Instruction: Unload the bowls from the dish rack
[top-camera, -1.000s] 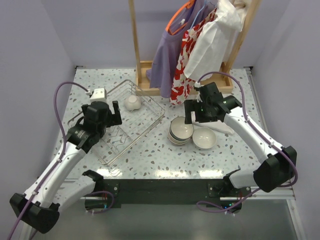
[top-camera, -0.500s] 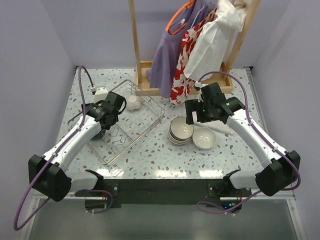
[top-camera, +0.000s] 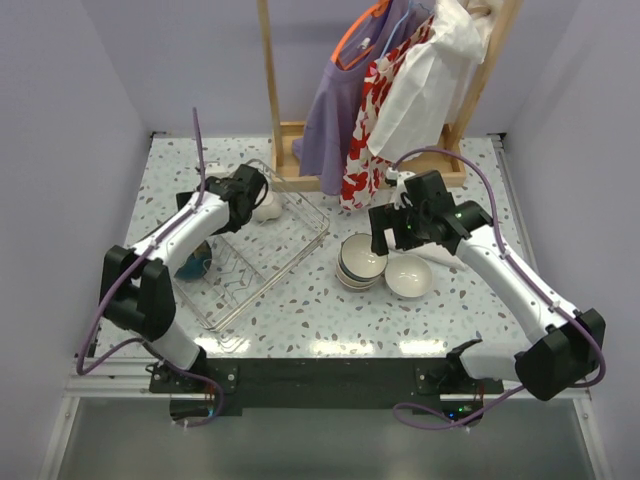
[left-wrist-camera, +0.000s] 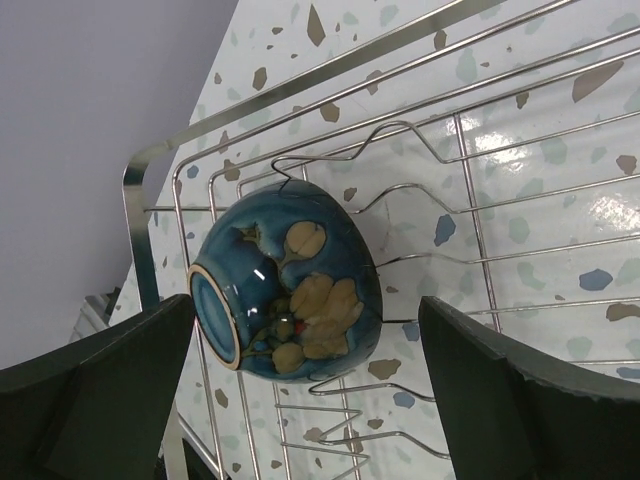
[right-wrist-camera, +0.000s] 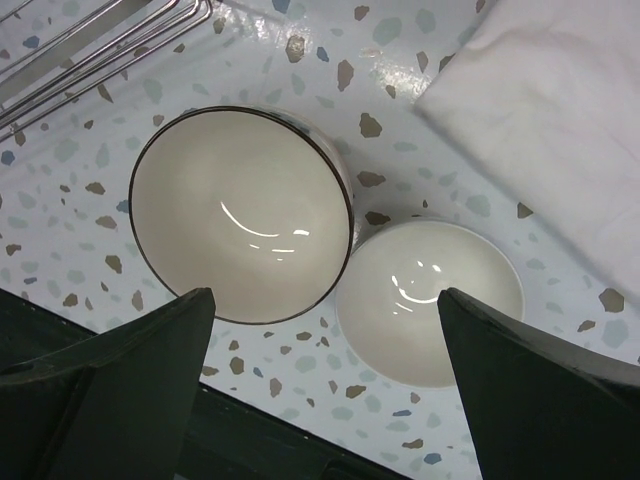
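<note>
The left gripper (left-wrist-camera: 310, 400) gaped empty, facing the blue bowl (left-wrist-camera: 290, 295) inside the dish rack (left-wrist-camera: 150, 190). The right gripper (right-wrist-camera: 325, 295) gaped empty above stacked bowls (right-wrist-camera: 240, 210) beside it.

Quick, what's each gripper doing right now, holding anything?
Left gripper: open, holding nothing.
Right gripper: open, holding nothing.

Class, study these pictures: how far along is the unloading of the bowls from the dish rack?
Done: a stack of bowls and a single white bowl sit on the table beside the rack. In hand: nothing. The left hand is open over the rack, and the right hand is open above the stack. Left: a pale bowl and a blue patterned bowl lie in the rack.
</note>
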